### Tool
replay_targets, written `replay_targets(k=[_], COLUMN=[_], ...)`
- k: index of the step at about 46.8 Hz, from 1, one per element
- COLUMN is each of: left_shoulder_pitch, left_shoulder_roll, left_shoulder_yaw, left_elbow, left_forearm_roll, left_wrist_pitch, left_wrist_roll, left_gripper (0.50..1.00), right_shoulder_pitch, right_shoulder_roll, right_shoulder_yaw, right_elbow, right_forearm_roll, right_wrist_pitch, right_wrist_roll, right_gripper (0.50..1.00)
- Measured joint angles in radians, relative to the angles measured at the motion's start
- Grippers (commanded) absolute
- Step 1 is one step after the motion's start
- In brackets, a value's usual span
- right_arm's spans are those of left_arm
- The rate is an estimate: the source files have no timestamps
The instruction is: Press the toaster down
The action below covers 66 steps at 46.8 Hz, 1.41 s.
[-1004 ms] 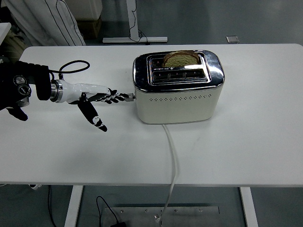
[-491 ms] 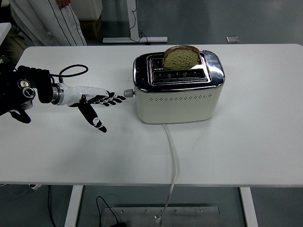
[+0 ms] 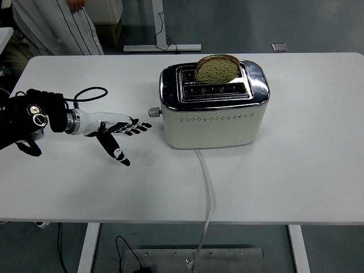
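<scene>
A cream and chrome toaster (image 3: pixel 214 106) stands mid-table with a slice of bread (image 3: pixel 216 67) standing high out of its far slot. Its lever knob (image 3: pixel 153 112) sticks out of the left end, in its raised position. My left hand (image 3: pixel 121 131) lies left of the toaster, fingers spread and holding nothing; its fingertips (image 3: pixel 145 125) are a short way below and left of the knob, not touching it. The right arm is out of view.
The toaster's white cable (image 3: pixel 207 187) runs from its front over the table's near edge. A black cable (image 3: pixel 88 92) loops behind my left wrist. A person in white clothing (image 3: pixel 57 25) stands beyond the far left corner.
My left hand has drawn back to the left, off the lever knob. The knob has risen and the bread has popped up higher out of the slot.
</scene>
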<state>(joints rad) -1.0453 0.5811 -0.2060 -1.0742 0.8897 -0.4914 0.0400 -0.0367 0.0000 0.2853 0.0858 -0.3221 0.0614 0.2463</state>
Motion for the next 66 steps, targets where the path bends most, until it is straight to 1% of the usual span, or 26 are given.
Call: replay_targets(k=[4, 13, 17, 22, 31, 40, 48, 54, 57, 61, 63, 66], left_shoulder_pitch=[-0.007, -0.047, -0.075, -0.125, -0.232, -0.291, -0.296, -0.291, -0.288, -0.281, -0.274, -0.268], left_shoulder_roll=[0.019, 0.104, 0.138, 0.161, 0.164, 0.165, 0.163, 0.159, 0.156, 0.148, 0.146, 0.143], left_shoulder_yaw=[-0.002, -0.004, -0.004, -0.005, -0.007, -0.008, -0.014, -0.018, -0.018, -0.019, -0.02, -0.02], left_elbow=[-0.004, -0.018, -0.021, -0.021, -0.02, -0.019, -0.01, 0.006, 0.025, 0.058, 0.077, 0.105], left_forearm_roll=[-0.012, -0.053, -0.084, -0.127, -0.234, -0.328, -0.401, -0.504, -0.563, -0.642, -0.675, -0.73], left_wrist_pitch=[0.001, -0.005, -0.011, -0.014, -0.023, -0.017, -0.005, 0.012, 0.03, 0.036, 0.036, 0.037], left_wrist_roll=[0.0, 0.0, 0.0, 0.0, 0.0, 0.0, -0.001, -0.011, -0.014, -0.019, -0.03, -0.06], left_gripper=[1.0, 1.0, 1.0, 1.0, 1.0, 1.0, 1.0, 1.0, 1.0, 1.0, 1.0, 1.0], right_shoulder_pitch=[0.0, 0.0, 0.0, 0.0, 0.0, 0.0, 0.0, 0.0, 0.0, 0.0, 0.0, 0.0], right_shoulder_roll=[0.0, 0.0, 0.0, 0.0, 0.0, 0.0, 0.0, 0.0, 0.0, 0.0, 0.0, 0.0], right_shoulder_yaw=[0.0, 0.001, 0.001, 0.001, 0.001, 0.001, 0.001, 0.002, 0.002, 0.002, 0.002, 0.002], right_elbow=[0.0, 0.0, 0.0, 0.0, 0.0, 0.0, 0.0, 0.0, 0.0, 0.0, 0.0, 0.0], right_forearm_roll=[0.0, 0.0, 0.0, 0.0, 0.0, 0.0, 0.0, -0.001, -0.002, -0.002, -0.002, -0.002], right_wrist_pitch=[0.0, 0.0, 0.0, 0.0, 0.0, 0.0, 0.0, 0.0, 0.0, 0.0, 0.0, 0.0], right_wrist_roll=[0.0, 0.001, 0.001, 0.001, 0.001, 0.0, 0.0, 0.0, 0.0, 0.0, 0.0, 0.0], right_gripper=[0.998, 0.998, 0.998, 0.998, 0.998, 0.998, 0.998, 0.998, 0.998, 0.998, 0.998, 0.998])
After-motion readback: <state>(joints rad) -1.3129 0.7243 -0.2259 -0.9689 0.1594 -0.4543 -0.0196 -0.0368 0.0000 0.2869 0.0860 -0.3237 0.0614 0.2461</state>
